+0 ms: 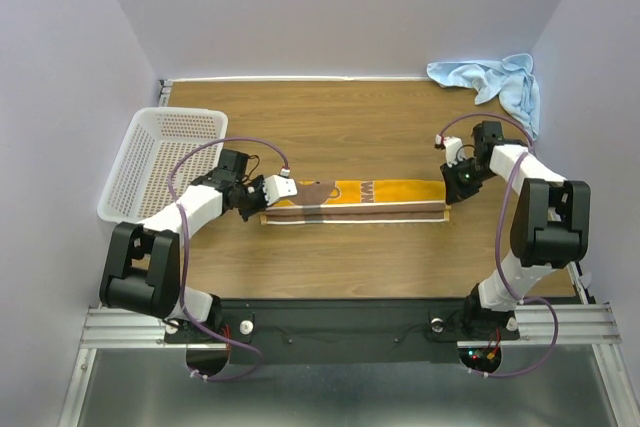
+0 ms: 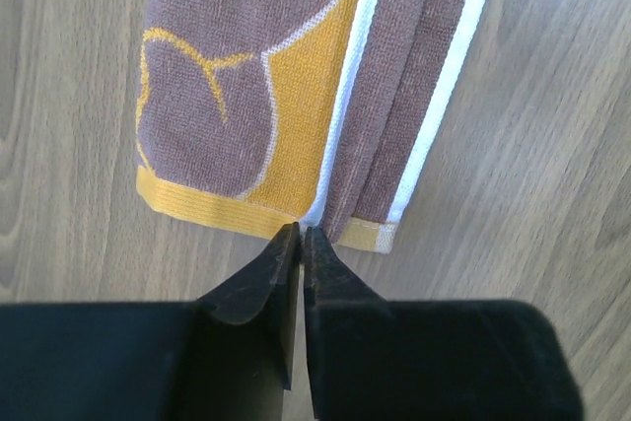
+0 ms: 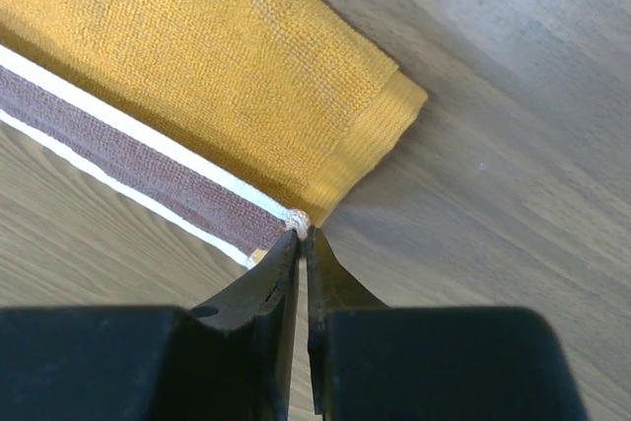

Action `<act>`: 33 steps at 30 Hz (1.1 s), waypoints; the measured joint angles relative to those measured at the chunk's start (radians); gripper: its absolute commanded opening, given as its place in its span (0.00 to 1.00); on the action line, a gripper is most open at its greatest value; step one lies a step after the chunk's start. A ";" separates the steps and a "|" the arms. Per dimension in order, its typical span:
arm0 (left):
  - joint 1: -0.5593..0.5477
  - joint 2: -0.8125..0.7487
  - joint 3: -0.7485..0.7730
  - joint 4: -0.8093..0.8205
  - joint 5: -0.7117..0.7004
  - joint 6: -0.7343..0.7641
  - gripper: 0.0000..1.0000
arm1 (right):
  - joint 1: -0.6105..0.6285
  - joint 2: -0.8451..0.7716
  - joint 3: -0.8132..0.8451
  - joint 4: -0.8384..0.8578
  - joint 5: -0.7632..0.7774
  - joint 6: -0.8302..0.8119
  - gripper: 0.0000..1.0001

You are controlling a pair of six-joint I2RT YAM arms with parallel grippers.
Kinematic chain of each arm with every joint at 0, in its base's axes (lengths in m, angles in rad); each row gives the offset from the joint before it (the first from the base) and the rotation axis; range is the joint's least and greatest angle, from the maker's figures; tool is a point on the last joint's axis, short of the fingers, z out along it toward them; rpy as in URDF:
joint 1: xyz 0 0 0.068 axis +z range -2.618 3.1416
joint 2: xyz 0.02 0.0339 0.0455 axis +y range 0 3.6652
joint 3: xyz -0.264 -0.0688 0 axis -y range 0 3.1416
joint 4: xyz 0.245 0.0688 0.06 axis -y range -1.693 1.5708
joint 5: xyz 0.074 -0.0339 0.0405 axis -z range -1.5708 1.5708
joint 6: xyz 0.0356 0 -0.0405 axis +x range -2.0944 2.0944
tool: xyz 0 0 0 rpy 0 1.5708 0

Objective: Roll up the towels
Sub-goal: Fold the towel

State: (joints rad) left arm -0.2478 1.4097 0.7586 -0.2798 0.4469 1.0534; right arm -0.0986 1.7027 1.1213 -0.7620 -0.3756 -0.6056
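A terry yellow towel (image 1: 355,199), folded into a long strip with brown print and white stripes, is laid on the wood-grain surface (image 1: 350,267), the left gripper (image 2: 301,234) and right gripper (image 3: 304,234) nearly pressed together at its 2 end hems, any pinch not discernible; a blue towel (image 1: 495,82) is bunched far right.

There's the mustard-yellow towel (image 1: 355,199), folded lengthwise into a long narrow strip, lying flat dead centre, stretched from nine o'clock to three, brown pattern and white stripes showing. And the light blue towel (image 1: 495,82) sits crumpled in a heap, far out at two o'clock.
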 measured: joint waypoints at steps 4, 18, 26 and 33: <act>0.000 -0.016 0.000 -0.015 0.000 0.010 0.36 | 0.000 -0.034 -0.018 -0.016 0.001 -0.018 0.33; 0.001 -0.187 0.025 -0.149 0.078 0.046 0.48 | 0.000 -0.127 0.061 -0.104 -0.024 -0.032 0.45; 0.000 -0.009 0.153 -0.055 0.079 -0.228 0.37 | 0.003 0.049 0.168 -0.099 -0.055 0.040 0.37; -0.008 0.235 0.279 0.021 -0.008 -0.483 0.28 | 0.021 0.178 0.172 -0.063 -0.017 0.117 0.26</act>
State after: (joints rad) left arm -0.2558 1.6444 1.0374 -0.2592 0.4389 0.5709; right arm -0.0772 1.8809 1.2938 -0.8253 -0.3927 -0.4885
